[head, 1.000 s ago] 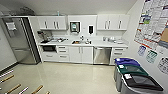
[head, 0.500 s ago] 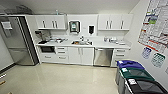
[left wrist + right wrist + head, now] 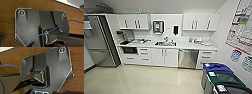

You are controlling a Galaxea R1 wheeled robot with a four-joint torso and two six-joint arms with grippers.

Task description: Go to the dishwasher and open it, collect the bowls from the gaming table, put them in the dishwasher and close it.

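Note:
The dishwasher [image 3: 188, 58] stands shut in the kitchen counter ahead, right of the sink. It has a brushed steel front with a bar handle along its top edge. White drawers flank it on the right and white cabinet doors on the left. The bowls and the gaming table are out of view. In the left wrist view the robot's dark plate [image 3: 28, 25] hangs over a brown wood-grain surface, with a thin blue cable across it. The right wrist view has the same dark plate [image 3: 55, 67] over the same brown surface.
A tall steel fridge [image 3: 99, 45] stands at the left. The sink [image 3: 165, 43] sits mid-counter among dishes. Blue-lidded [image 3: 217, 67] and green-lidded [image 3: 226, 78] bins line the right wall under posters [image 3: 241, 27]. Pale floor [image 3: 141, 80] stretches up to the cabinets.
The whole head view has shifted. The counter and dishwasher look slightly nearer and the bins sit lower right, so the camera has moved forward.

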